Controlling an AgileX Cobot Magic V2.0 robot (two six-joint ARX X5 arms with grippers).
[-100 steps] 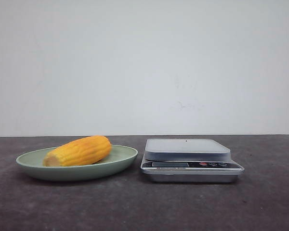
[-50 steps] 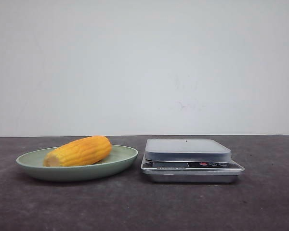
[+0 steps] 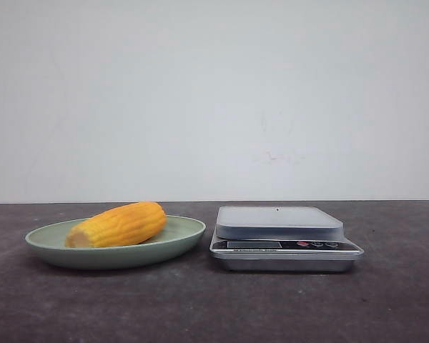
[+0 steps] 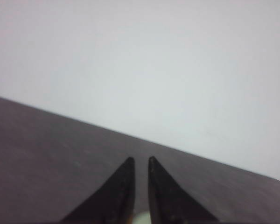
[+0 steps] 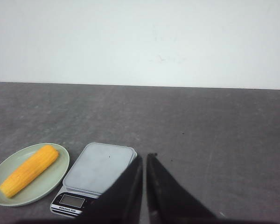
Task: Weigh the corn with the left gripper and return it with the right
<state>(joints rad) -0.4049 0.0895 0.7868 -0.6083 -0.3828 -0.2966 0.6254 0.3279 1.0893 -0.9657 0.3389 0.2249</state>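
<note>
Short yellow-orange ribbed corn cob (image 3: 116, 224) lies lengthwise left-right in pale green shallow plate (image 3: 179, 239) just left of silver scale (image 3: 280, 221), nearer left gripper (image 4: 139, 163), fingers nearly together; right gripper (image 5: 144, 158) likewise, empty.

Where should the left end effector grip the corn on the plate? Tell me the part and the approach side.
Grip the corn at its middle, coming from above with the fingers across its width. It lies on its side in the green plate, pale cut end toward the plate's left rim, so the rounded mid-body is clear of the rim and probably balances best. The scale stands beside it on the right.
</note>
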